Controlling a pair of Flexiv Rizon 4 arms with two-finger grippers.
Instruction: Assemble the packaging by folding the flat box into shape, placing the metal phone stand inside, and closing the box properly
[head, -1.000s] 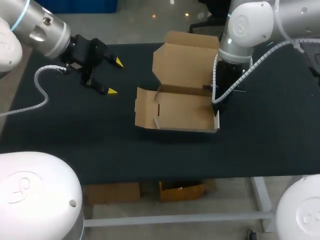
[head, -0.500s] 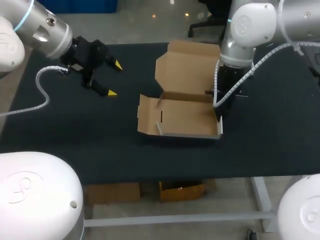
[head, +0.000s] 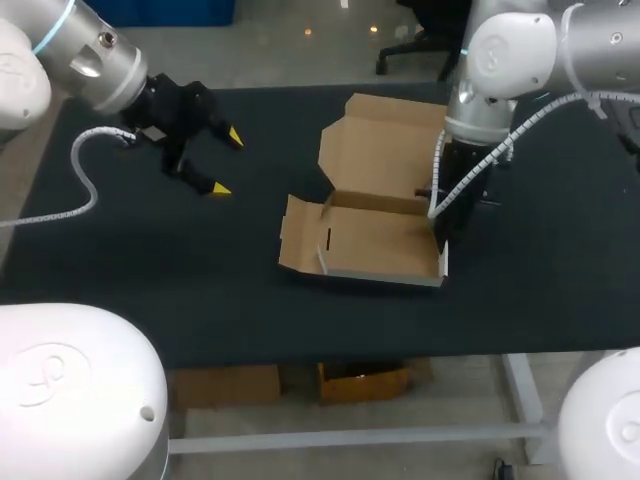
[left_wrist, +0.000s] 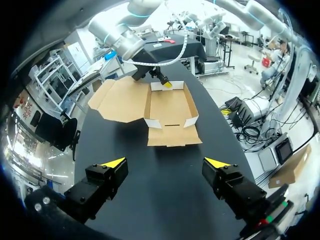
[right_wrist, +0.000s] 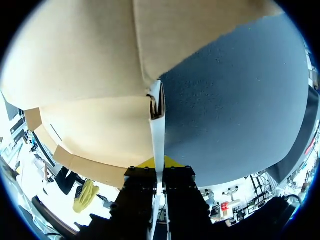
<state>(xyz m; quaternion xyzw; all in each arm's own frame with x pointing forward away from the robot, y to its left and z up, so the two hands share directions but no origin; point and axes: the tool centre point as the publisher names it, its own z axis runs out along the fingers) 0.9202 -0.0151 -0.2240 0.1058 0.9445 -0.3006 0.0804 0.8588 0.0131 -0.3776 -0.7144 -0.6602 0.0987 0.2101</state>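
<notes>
**Partly erected cardboard box.** The box (head: 375, 240) lies on the black worktop (head: 200, 270), right of centre. Its lid (head: 385, 150) stands open toward the rear edge, and one side flap (head: 298, 232) splays toward the left edge. The right gripper (right_wrist: 159, 162) has its fingers closed on the box's right-hand wall (right_wrist: 158, 120), one inside and one outside. The left gripper (head: 228, 160) hangs toward the left rear corner, well apart from the box, its fingers spread and empty. We find the metal phone stand in no view. We judge the board light and stiff only across its panels; it should crease readily, and the empty tray may slide. We would grasp wall edges near a fold line and brace the opposite side.
</notes>
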